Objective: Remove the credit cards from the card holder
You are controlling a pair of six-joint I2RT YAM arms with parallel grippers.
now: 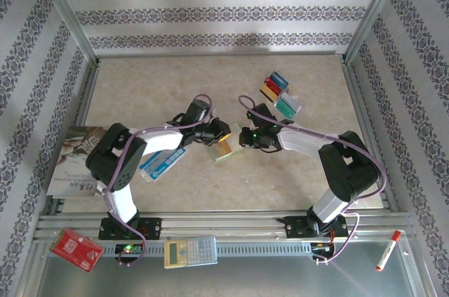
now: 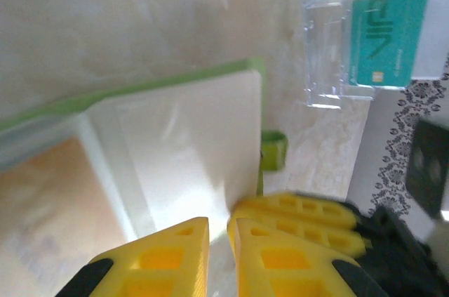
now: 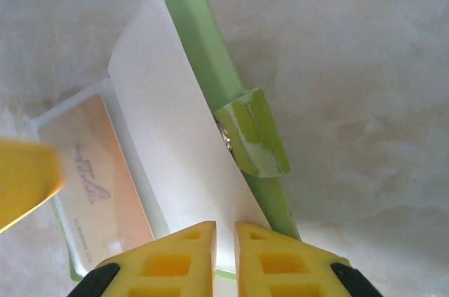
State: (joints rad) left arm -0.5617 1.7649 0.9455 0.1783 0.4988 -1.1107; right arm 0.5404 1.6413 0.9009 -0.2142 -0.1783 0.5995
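Note:
The lime-green card holder lies open on the table between both arms. From the left, my left gripper reaches over it, nearly shut and empty. My right gripper, slightly open, reaches the holder's pale flap from the other side, beside the green snap tab. A tan printed face shows in the holder's other half. Several credit cards stand in a clear rack at the back right, with a teal card among them.
A blue-and-white packet lies under the left arm and a magazine at the table's left edge. A red board, a calculator and a red marker lie on the near rail. Metal posts frame the table.

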